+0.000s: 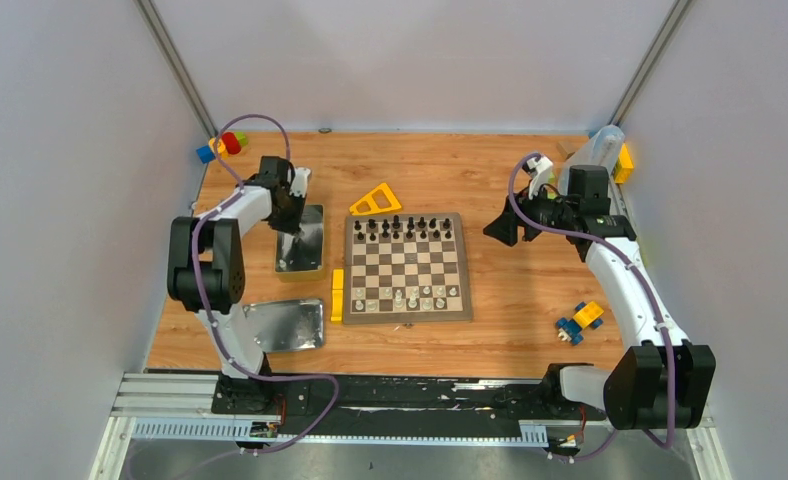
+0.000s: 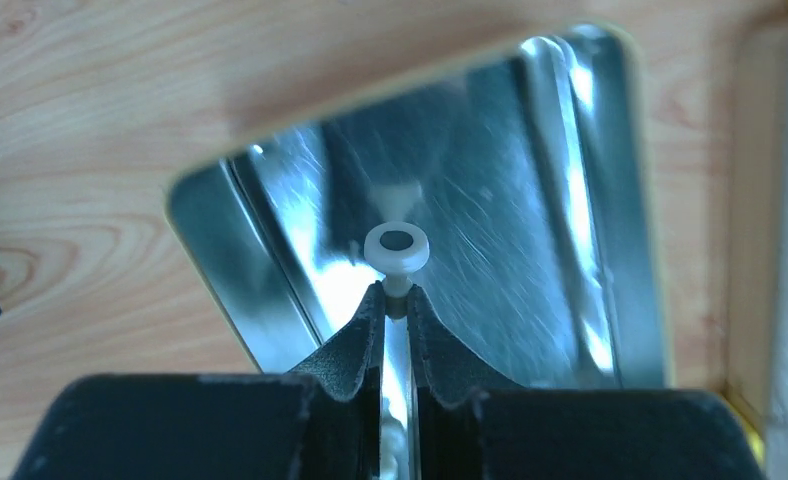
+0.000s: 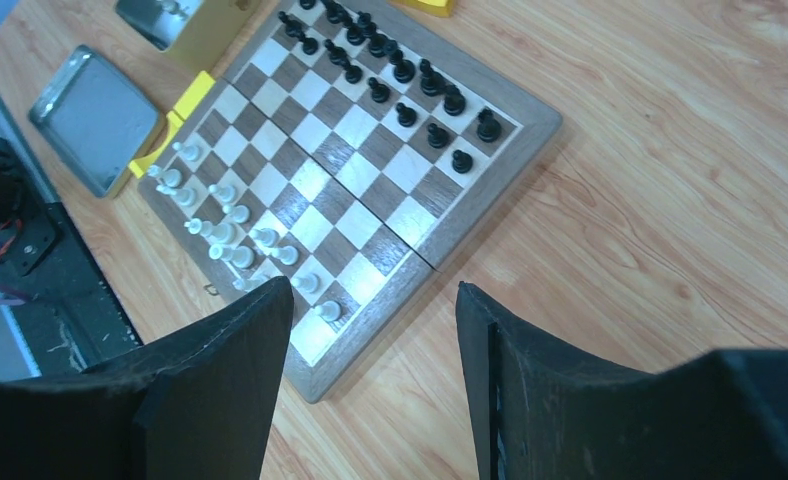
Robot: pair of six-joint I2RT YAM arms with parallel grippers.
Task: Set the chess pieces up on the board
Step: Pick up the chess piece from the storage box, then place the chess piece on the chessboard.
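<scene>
1. The left pincer (image 2: 397, 298) is pinching a white chess piece (image 2: 397, 248) by its thin neck, with only the very tips bearing on it. The piece is lying inside the far metal tin (image 2: 250, 260) with its round base facing the wrist camera, so its kind is not showing.
2. Such a shallow hold on a rounded stem is risking a slip: in my judgement the piece may be popping free or swivelling between the tips once it is lifted.
3. The tin's shiny floor is offering little friction, so a piece that escapes is likely skating toward a wall. Tips scraping that floor may also be dragging the tin across the table (image 1: 510, 300).
4. A piece carried tilted is arriving base-askew, and setting it among the white pieces (image 1: 410, 298) crowding the near rows of the board (image 1: 407, 316) is inviting a knock-over.
5. The left arm is reaching forward from its base with the elbow raised, its wrist pointing steeply down into the tin just left of the board.
6. The right arm is bending up the right side, with its wrist turned left toward the board. The right pincer (image 3: 372, 290) is hanging open and empty above the table, right of the board and well apart from the black pieces (image 1: 410, 228) lining the far rows.
</scene>
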